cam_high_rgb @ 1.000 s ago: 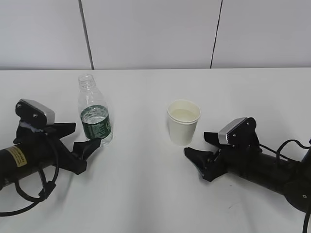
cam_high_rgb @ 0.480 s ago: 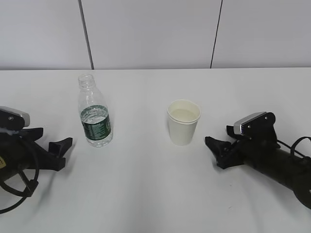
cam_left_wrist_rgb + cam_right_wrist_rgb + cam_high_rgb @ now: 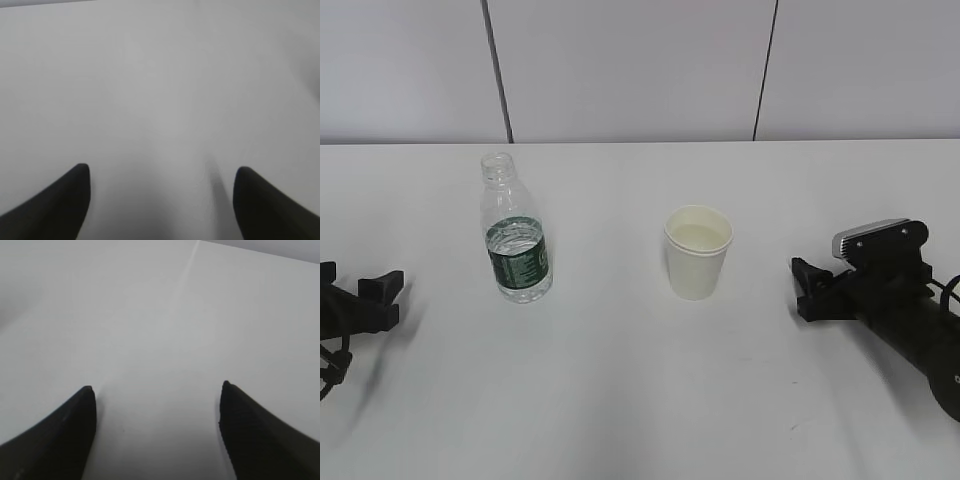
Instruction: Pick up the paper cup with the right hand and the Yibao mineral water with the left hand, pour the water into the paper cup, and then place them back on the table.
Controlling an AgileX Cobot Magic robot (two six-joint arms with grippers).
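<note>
The paper cup [image 3: 699,251] stands upright on the white table [image 3: 640,400], with liquid inside. The Yibao mineral water bottle [image 3: 515,235] stands upright to its left, uncapped, part full. My left gripper [image 3: 382,298] is at the far left edge, open and empty, well left of the bottle. My right gripper [image 3: 806,288] is open and empty, to the right of the cup. In the left wrist view the gripper [image 3: 162,200] shows only bare table between its fingertips [image 3: 65,197]. The right wrist view shows the same for the right gripper [image 3: 157,425] and its fingertips [image 3: 250,425].
A white panelled wall [image 3: 640,70] with dark seams rises behind the table's far edge. Black cables trail from both arms near the front corners.
Both arms have drawn back outward: the left gripper moved left away from the bottle, the right gripper moved right away from the cup. Bottle and cup have not moved.
</note>
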